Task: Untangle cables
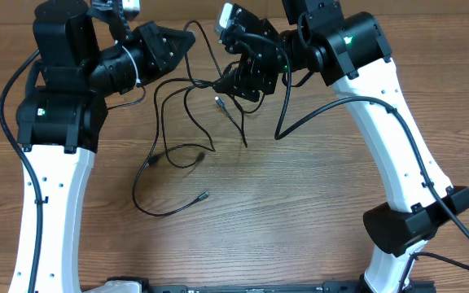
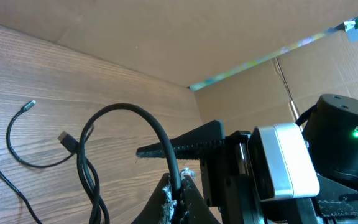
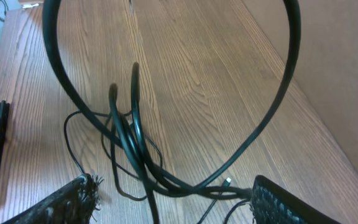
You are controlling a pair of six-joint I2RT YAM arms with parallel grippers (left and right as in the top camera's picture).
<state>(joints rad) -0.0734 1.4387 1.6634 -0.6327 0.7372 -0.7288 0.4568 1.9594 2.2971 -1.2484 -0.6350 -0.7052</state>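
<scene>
The left pincer (image 2: 178, 186) is clamped on one strand of the cables (image 3: 132, 134), which arches up from its tips. The right pincer (image 3: 169, 193) stands wide, its fingers (image 3: 278, 202) on either side of the knotted strands without gripping them. The tangle hangs between the two pincers over the far middle of the bench (image 1: 300, 203), with loose plug ends (image 1: 204, 195) trailing on the wood.

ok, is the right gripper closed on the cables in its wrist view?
No: the right gripper is open, its fingers wide apart with the cables running between them.
</scene>
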